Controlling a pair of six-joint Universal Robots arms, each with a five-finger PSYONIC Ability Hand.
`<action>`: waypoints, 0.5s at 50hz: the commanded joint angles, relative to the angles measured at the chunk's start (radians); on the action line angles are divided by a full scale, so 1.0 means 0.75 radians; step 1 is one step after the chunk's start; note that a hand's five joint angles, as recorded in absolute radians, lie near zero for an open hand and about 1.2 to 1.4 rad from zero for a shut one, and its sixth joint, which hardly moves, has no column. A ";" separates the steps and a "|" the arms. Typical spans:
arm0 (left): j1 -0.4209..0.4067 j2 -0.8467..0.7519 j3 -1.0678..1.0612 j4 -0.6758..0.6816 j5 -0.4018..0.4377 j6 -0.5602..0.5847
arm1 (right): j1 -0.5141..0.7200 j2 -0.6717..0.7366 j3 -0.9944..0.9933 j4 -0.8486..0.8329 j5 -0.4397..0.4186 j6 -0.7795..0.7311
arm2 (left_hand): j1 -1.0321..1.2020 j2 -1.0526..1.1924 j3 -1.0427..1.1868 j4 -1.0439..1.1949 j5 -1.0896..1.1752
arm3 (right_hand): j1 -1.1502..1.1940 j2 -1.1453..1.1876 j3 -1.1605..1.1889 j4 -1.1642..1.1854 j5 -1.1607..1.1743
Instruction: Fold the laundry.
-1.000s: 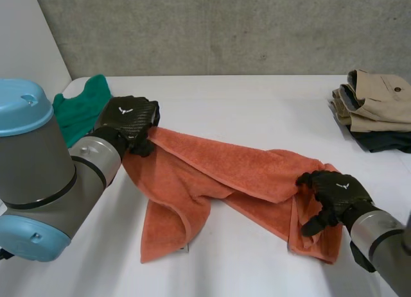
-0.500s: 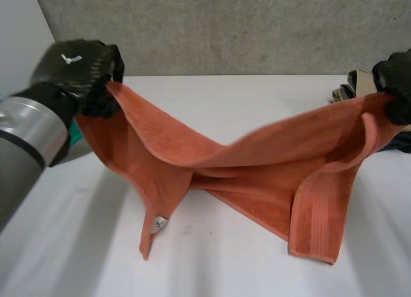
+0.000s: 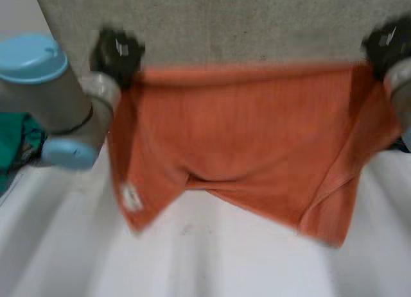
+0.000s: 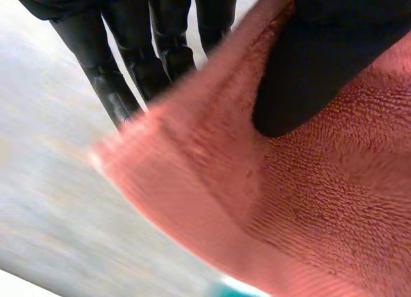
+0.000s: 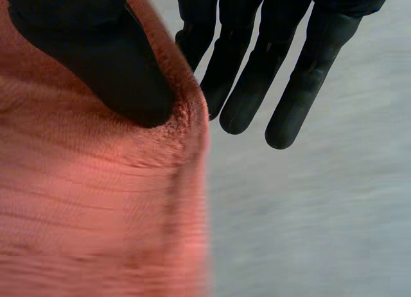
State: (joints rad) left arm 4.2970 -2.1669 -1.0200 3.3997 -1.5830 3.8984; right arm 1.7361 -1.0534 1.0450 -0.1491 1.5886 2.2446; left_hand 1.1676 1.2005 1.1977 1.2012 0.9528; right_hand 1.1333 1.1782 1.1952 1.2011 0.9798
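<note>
left hand (image 3: pixel 117 53) and right hand (image 3: pixel 385 45) each pinch a top corner of the hanging orange towel (image 3: pixel 244 136).

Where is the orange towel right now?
In the head view the orange towel hangs spread between the left hand and the right hand, each pinching an upper corner, above the white table.

Grey concrete wall (image 3: pixel 257 24), white table (image 3: pixel 192 265) in front

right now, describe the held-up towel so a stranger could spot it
Above the white table, the left hand and right hand each pinch a top corner of the orange towel, spread between them. Unlike the green cloth lying beside the left arm, it hangs lifted.
</note>
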 commanded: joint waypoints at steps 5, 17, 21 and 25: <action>0.002 -0.007 0.346 0.437 -0.057 0.004 | 0.088 -0.015 -0.170 -0.703 -0.013 0.024 | 0.305 0.261 0.265 0.260 0.359 | 0.351 0.291 0.268 0.260 0.323; 0.016 0.167 -0.357 0.337 -0.086 -0.173 | 0.090 -0.095 0.138 -0.174 -0.175 0.235 | 0.305 0.261 0.265 0.260 0.359 | 0.351 0.291 0.268 0.260 0.323; 0.010 0.146 -0.519 0.335 -0.088 -0.179 | 0.084 -0.091 0.298 -0.071 -0.255 0.235 | 0.305 0.261 0.265 0.260 0.359 | 0.351 0.291 0.268 0.260 0.323; 0.010 0.112 -0.648 0.335 -0.094 -0.179 | 0.048 -0.068 0.453 -0.043 -0.312 0.239 | 0.305 0.261 0.265 0.260 0.359 | 0.351 0.291 0.268 0.260 0.323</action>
State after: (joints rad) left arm 4.3077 -2.0454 -1.3551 3.6481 -1.6513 3.7625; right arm 1.8010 -1.1224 1.2215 -0.2300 1.4212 2.4238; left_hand 1.1676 1.2011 1.1978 1.2037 0.9528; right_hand 1.1333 1.1783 1.1954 1.2037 0.9982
